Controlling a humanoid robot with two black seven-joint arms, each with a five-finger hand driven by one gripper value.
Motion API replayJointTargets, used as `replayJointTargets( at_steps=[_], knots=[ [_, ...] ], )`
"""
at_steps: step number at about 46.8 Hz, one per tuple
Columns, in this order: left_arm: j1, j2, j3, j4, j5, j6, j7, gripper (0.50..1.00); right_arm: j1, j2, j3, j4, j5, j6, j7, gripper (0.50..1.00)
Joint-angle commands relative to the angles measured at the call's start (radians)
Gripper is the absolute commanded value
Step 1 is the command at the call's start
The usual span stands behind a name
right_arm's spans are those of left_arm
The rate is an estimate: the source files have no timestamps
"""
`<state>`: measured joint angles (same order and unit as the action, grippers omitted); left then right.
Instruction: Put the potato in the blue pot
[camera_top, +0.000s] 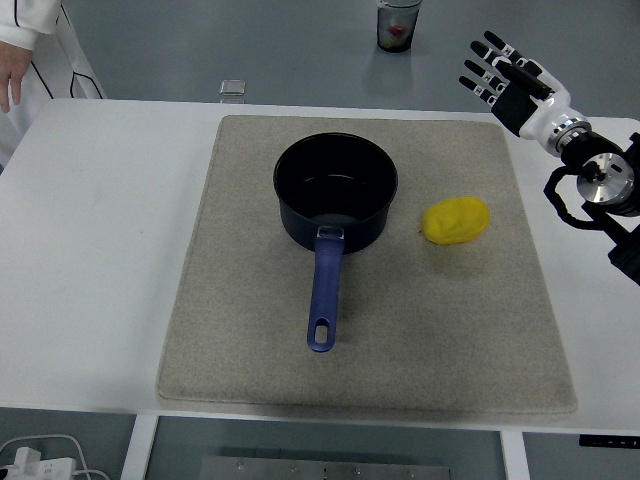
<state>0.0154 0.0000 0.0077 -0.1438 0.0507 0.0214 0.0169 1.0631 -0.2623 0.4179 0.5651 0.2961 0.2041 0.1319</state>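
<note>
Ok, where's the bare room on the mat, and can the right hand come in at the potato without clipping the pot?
Widest bare mat: left of the blue pot and its handle, plus the near-right corner below the potato. The strip between potato and the mat's right edge is clear, facing the raised, open right hand. The tightest spot is the narrow gap between potato and pot.

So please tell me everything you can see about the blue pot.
The dark blue metal-looking pot stands upright on the beige mat, near its middle. It is round, empty, dark inside, with no lid. One long blue handle with a hanging hole points toward the table's near edge. The yellow potato lies apart on its right; nothing else touches it.
</note>
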Motion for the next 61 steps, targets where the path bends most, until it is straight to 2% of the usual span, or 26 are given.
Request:
replayJointTargets(
  at_steps=[1, 20, 49, 61],
  knots=[
    [0.000, 0.000, 0.001, 0.001, 0.000, 0.000, 0.000, 0.996, 0.002, 0.000, -0.001, 0.001, 0.000, 0.000, 0.000, 0.932],
    [0.003, 0.000, 0.001, 0.013, 0.000, 0.000, 0.000, 0.996, 0.002, 0.000, -0.002, -0.001, -0.003, 0.001, 0.000, 0.932],
    [0.000, 0.000, 0.000, 0.015, 0.000, 0.000, 0.000, 0.996, -0.002, -0.018, -0.014, 0.001, -0.049, 0.083, -0.002, 0.932],
    [0.001, 0.000, 0.000, 0.013, 0.000, 0.000, 0.000, 0.996, 0.006, -0.017, -0.016, 0.001, -0.094, 0.089, -0.002, 0.932]
  ],
)
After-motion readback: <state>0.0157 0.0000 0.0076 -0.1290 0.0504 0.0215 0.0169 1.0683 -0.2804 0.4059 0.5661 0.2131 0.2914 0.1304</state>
